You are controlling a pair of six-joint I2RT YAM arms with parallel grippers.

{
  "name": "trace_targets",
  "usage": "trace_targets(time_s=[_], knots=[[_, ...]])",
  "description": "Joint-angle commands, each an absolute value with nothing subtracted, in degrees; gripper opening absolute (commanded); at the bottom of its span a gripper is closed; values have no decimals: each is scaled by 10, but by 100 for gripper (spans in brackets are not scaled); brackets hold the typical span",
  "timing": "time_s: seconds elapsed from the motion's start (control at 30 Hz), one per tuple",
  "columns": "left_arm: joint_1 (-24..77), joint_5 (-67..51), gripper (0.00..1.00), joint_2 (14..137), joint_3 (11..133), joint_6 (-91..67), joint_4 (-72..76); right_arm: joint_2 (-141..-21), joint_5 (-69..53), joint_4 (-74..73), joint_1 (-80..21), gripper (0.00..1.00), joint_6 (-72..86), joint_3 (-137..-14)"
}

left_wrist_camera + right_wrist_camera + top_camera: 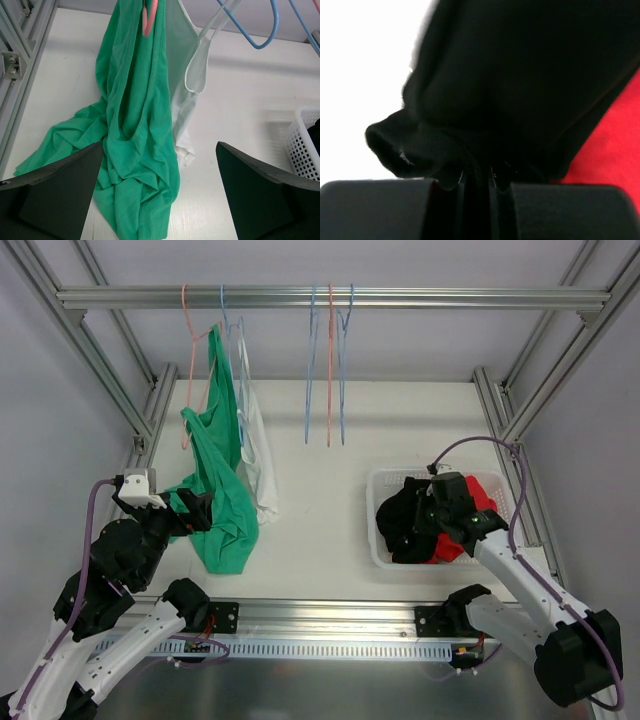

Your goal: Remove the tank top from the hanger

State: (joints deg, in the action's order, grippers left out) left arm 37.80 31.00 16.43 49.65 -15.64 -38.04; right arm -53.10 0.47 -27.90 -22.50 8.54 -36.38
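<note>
A green tank top (215, 470) hangs from a pink hanger (187, 340) on the rail at the left, and its lower part lies bunched on the table. In the left wrist view the green tank top (135, 125) runs down from the pink hanger (148, 20). My left gripper (195, 510) is open beside the bunched hem; its jaws (159, 145) stand wide apart over the cloth and hold nothing. My right gripper (425, 515) is in the white basket (380, 480), shut on a black garment (520, 75).
A white tank top (258, 450) hangs on a blue hanger (235, 350) just right of the green one. Three empty hangers (328, 370) hang mid-rail (400, 298). A red garment (485, 495) lies in the basket. Aluminium frame posts (150, 415) flank the table.
</note>
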Motion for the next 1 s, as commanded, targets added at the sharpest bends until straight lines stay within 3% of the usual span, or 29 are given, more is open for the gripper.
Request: trace_targets(time_s=[0.0,0.2,0.23,0.27,0.3,0.37,0.6,0.77,0.97], knots=[[376,310,99,164,510,-153,-373,-548,-26,-210,-221,0,137,-312],[376,286,99,184,561,-157,-374,-553,-15,-198,-221,3,162,-271],[376,284,99,193,579,-157,-374,-543,-25,-199,-221,9,162,-271],[376,281,99,204,590,-158,-375,-531,-32,-200,-221,24,164,-272],[376,269,99,227,611,-158,-375,-514,-36,-209,-221,48,167,-279],[376,262,99,256,634,-157,-375,-460,-19,-248,-221,55,164,-297],[376,253,99,445,782,-156,-377,-381,68,-397,-222,99,104,-457],[374,290,99,591,882,-129,-376,-336,92,-451,-221,100,76,-545],[332,291,96,727,1009,-96,-376,-307,4,-441,-221,100,66,-553]])
